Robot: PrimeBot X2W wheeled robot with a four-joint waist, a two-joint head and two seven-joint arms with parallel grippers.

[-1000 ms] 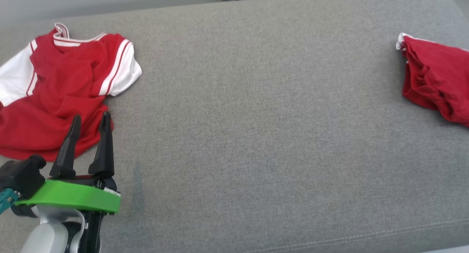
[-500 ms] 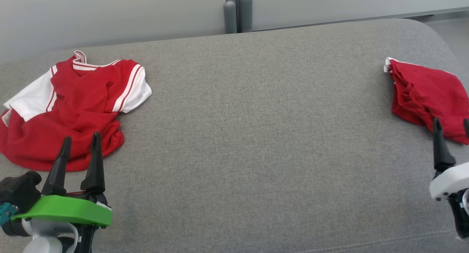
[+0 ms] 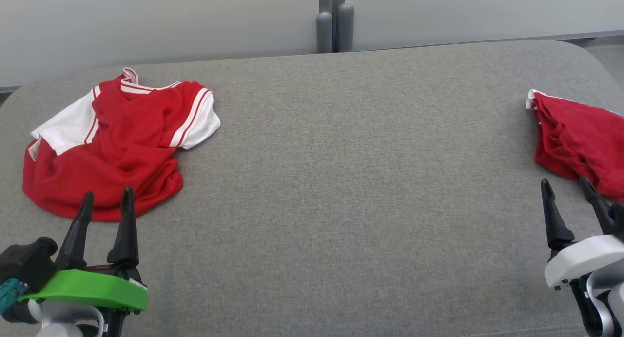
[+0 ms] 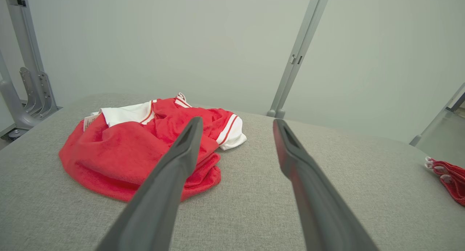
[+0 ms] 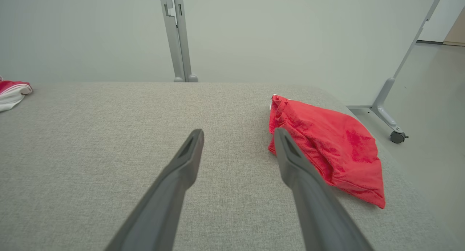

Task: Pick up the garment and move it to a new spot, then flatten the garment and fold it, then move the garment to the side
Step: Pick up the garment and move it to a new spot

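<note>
Nearest, the left gripper (image 3: 108, 193) and right gripper (image 3: 564, 182) hover with fingers spread wide, empty. Just beyond the left one, a crumpled red-and-white shirt (image 3: 112, 156) lies on the grey cushion (image 3: 341, 181); its small white label (image 3: 34, 149) is too small to read. A bunched red garment (image 3: 580, 142) lies beyond the right one.

The jersey (image 3: 107, 171) is red with white red-striped sleeves, the garment (image 3: 580, 142) plain red, the surface (image 3: 341, 181) grey.
</note>
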